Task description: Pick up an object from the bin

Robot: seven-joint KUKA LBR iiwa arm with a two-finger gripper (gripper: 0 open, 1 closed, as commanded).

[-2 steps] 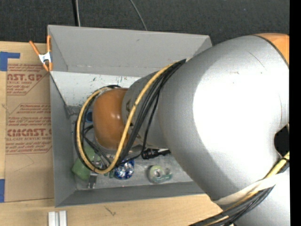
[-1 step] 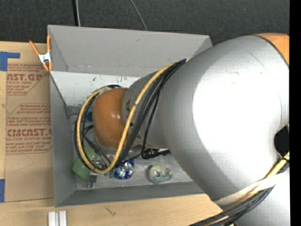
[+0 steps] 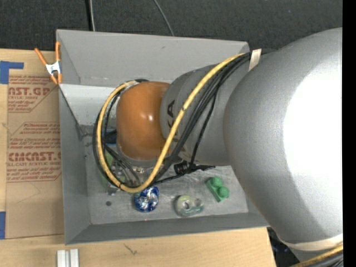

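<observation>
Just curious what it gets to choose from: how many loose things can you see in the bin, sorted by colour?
Blue-and-white ball: 1
Pale greenish round piece: 1
Green piece: 1
Total in sight: 3; the arm hides part of the bin.

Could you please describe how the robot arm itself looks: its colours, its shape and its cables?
The arm is thick, rounded and silver-grey, with smooth, slightly shiny segments. Its wrist carries a glossy orange cover shaped like a dome. A yellow cable and several black cables run along the arm and loop around that cover. Dark lettering marks the grey segment beside it.
</observation>
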